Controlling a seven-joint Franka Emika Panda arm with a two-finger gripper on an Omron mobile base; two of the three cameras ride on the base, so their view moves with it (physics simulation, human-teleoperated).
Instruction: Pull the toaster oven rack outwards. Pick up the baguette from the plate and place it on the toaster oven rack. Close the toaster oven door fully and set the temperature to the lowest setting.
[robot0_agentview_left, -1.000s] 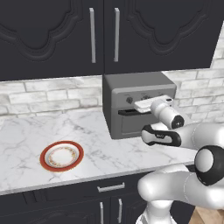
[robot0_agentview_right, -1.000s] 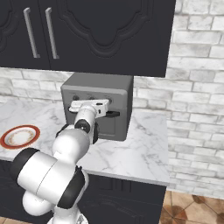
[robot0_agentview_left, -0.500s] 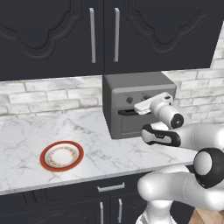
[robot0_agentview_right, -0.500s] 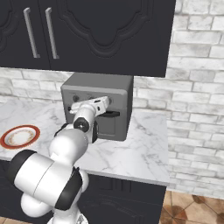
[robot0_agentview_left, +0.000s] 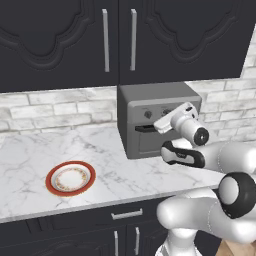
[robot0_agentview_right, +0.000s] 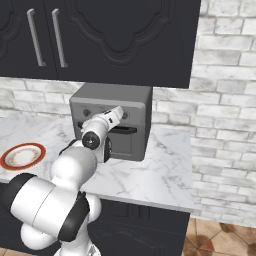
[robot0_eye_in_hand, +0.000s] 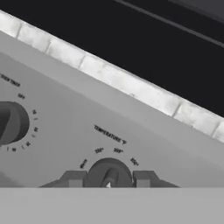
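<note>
Left base view: toaster oven (robot0_agentview_left: 150, 120) at back of marble table (robot0_agentview_left: 100, 150), toaster oven door (robot0_agentview_left: 150, 141) shut, gripper (robot0_agentview_left: 167, 121) up at knob row; plate (robot0_agentview_left: 70, 178) bare, well apart to left

Right base view: gripper (robot0_agentview_right: 120, 111) against control panel above dark door handle (robot0_agentview_right: 122, 129); plate (robot0_agentview_right: 22, 156) at far left

Hand view: fingertips (robot0_eye_in_hand: 74, 178) flanking temperature knob (robot0_eye_in_hand: 108, 173), jaws clamped on it; second knob (robot0_eye_in_hand: 11, 122) off to left

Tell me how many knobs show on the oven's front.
2 in the hand view: the temperature knob between the fingers, another knob at the left edge. The arm may hide more.
</note>
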